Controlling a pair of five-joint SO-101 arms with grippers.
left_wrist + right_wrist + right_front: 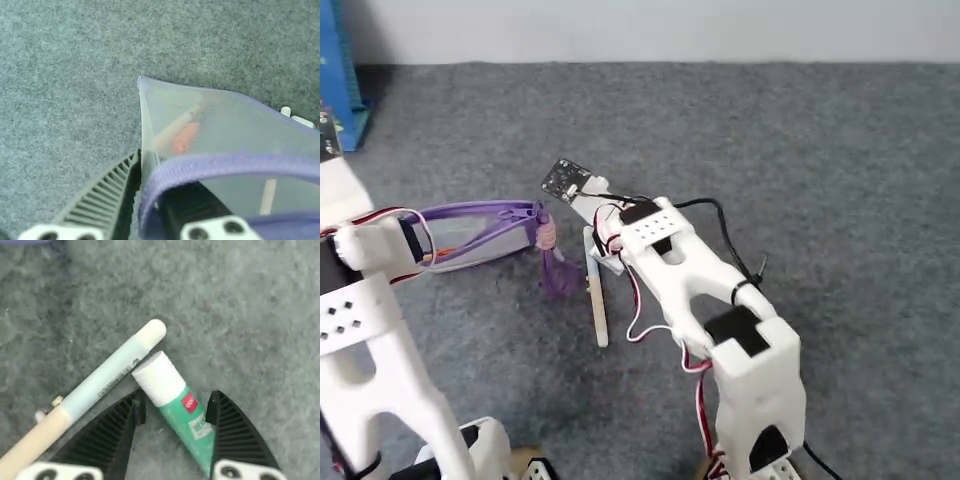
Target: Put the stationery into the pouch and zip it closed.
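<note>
Pouch [480, 235], translucent with purple zip band, on grey carpet [820, 150], one edge pinched tight in left gripper [142, 167]; orange item [182, 137] visible inside through the wall. Right gripper [177, 400] down near the pouch's zip end, fingers spread either side of green glue stick [187, 412]. Pale pen [100, 385] just beside the glue stick's white cap.

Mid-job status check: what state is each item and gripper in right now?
pouch: unzipped, one wall clamped, some stationery inside.
left gripper: jaws shut on the pouch wall.
right gripper: jaws open, straddling the glue stick.
glue stick: capped, lying flat on the carpet, ungripped.
pen: lying flat beside the glue stick, outside the pouch.
</note>
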